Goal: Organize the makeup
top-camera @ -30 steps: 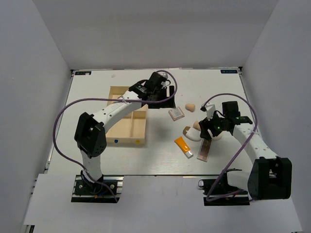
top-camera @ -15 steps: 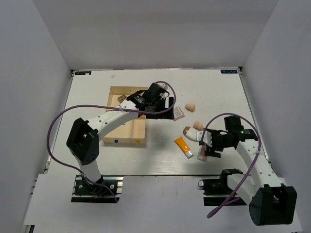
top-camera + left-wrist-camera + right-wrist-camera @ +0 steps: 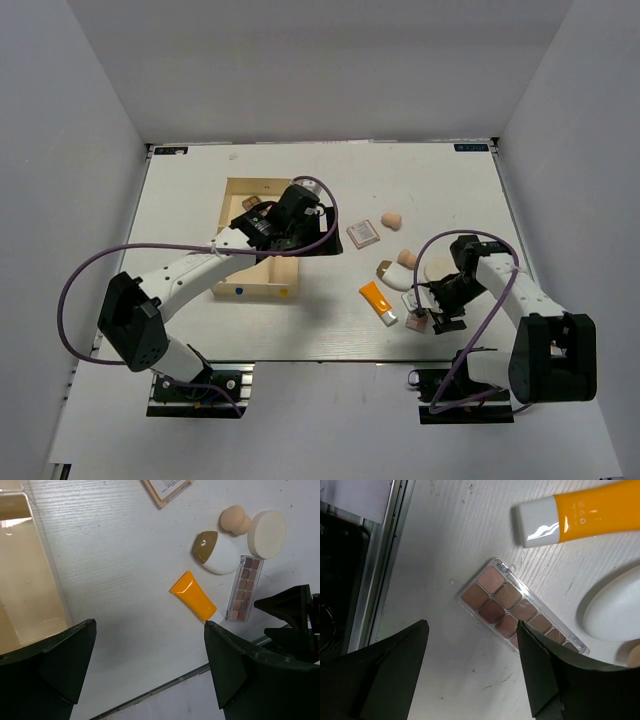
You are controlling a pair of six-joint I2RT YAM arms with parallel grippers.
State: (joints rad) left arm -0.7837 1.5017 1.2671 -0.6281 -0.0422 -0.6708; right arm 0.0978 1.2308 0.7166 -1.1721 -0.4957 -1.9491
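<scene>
The makeup lies right of the wooden box (image 3: pixel 240 275): a square compact (image 3: pixel 363 234), two tan sponges (image 3: pixel 391 220) (image 3: pixel 407 259), a brown-capped white oval piece (image 3: pixel 393 275), a round cream puff (image 3: pixel 438 270), an orange tube (image 3: pixel 377 302) and a long eyeshadow palette (image 3: pixel 417 322). My left gripper (image 3: pixel 318 233) hangs open above the box's right wall, holding nothing. Its wrist view shows the tube (image 3: pixel 194 596), the oval piece (image 3: pixel 214 555) and the palette (image 3: pixel 243 587) beyond the open left gripper (image 3: pixel 150 625). My right gripper (image 3: pixel 472 625) stands open just over the palette's near end (image 3: pixel 510 602), apart from it.
A small brown item (image 3: pixel 250 204) lies at the back of the box, partly hidden by the left arm. The table's near edge with its metal rail (image 3: pixel 385 565) runs close beside the right gripper (image 3: pixel 432 312). The box wall (image 3: pixel 47 575) shows at the left wrist view's left side.
The left gripper has drawn back from the far right of the box to above its right wall. The right gripper has swung toward the near edge, down over the palette.
</scene>
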